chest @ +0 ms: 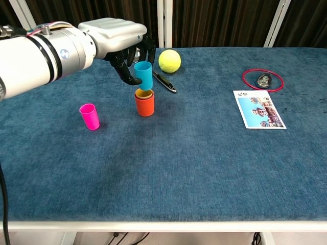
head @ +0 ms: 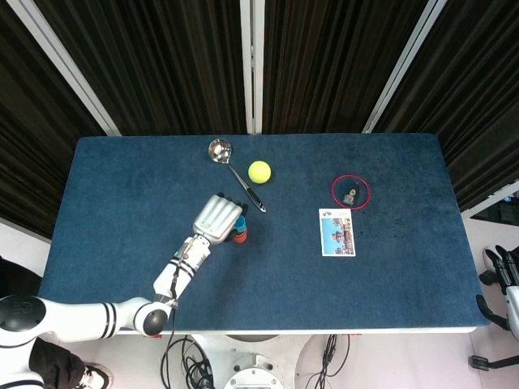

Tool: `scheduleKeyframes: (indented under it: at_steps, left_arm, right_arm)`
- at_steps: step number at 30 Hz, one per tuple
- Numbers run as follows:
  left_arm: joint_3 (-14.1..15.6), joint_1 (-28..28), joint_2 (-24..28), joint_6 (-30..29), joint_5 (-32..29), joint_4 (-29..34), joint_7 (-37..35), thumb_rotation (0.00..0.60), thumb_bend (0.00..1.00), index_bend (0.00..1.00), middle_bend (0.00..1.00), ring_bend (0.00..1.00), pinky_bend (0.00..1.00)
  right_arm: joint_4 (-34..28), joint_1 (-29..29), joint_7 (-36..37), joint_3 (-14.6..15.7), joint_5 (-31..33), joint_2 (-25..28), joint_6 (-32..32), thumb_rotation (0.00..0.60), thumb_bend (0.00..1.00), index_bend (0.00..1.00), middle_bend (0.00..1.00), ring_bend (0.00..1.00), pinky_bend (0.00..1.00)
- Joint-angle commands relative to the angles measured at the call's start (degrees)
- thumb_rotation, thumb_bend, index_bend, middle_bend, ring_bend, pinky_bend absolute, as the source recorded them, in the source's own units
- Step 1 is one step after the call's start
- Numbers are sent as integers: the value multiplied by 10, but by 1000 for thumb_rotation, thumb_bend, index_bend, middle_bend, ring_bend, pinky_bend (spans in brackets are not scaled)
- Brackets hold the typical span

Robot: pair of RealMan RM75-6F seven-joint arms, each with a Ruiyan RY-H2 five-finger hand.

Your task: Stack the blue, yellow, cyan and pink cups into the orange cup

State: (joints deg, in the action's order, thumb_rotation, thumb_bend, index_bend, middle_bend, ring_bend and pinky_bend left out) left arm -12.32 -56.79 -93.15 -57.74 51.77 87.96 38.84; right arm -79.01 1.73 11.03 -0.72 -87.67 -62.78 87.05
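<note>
My left hand point(chest: 120, 43) grips the cyan cup point(chest: 143, 75) and holds it upright just above the orange cup point(chest: 144, 104). A yellow cup rim point(chest: 144, 93) shows inside the orange cup. The pink cup point(chest: 89, 116) stands alone on the table, left of the orange cup. From the head view my left hand point(head: 218, 219) covers most of the cups; only parts of the cyan and orange cups show. No separate blue cup is visible. A bit of my right hand point(head: 507, 267) appears off the table's right edge, too little to tell its state.
A yellow tennis ball point(chest: 169, 60) and a metal ladle point(head: 220, 151) lie behind the cups. A red ring with a small metal object point(chest: 263, 79) and a picture card point(chest: 259, 109) sit to the right on the blue table point(chest: 204, 168).
</note>
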Motion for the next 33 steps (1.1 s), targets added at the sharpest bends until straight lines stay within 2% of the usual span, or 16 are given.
scheduleKeyframes:
  at_steps: [1,11,14,17,20,26,29,33]
  left_arm:
    - [5,-1,-7,-1,2,-7,1,600,293,479,488,492,406]
    - [13,1,-28,5,-6,-36,-6,600,293,465,479,485,401]
    - [13,1,-23,10,-13,-30,-6,600,287,363,418,446,373]
    - [15,2,-17,6,-3,-23,-5,600,279,245,325,363,332]
    - [19,5,-11,-7,3,-12,6,600,278,226,306,329,322]
    - [23,25,28,-52,7,56,27,600,264,228,307,315,316]
    - [30,50,64,-85,17,114,24,600,242,237,310,315,320]
    - [54,90,119,-123,22,199,25,600,227,238,311,315,326]
  right_arm:
    - [1,0,2,0,0,0,0,600,302,0,0,0,0]
    - [4,0,8,-1,3,1,-2,600,303,0,0,0,0]
    - [5,0,9,-2,4,1,-2,600,306,0,0,0,0]
    - [3,-1,8,-2,3,2,-1,600,306,0,0,0,0]
    - [0,-1,4,-2,1,2,-1,600,306,0,0,0,0]
    - [-16,-3,-12,-2,-7,8,5,600,307,0,0,0,0]
    - [-25,-4,-19,-4,-8,12,8,600,307,0,0,0,0]
    - [-42,-8,-28,-8,-11,18,10,600,307,0,0,0,0]
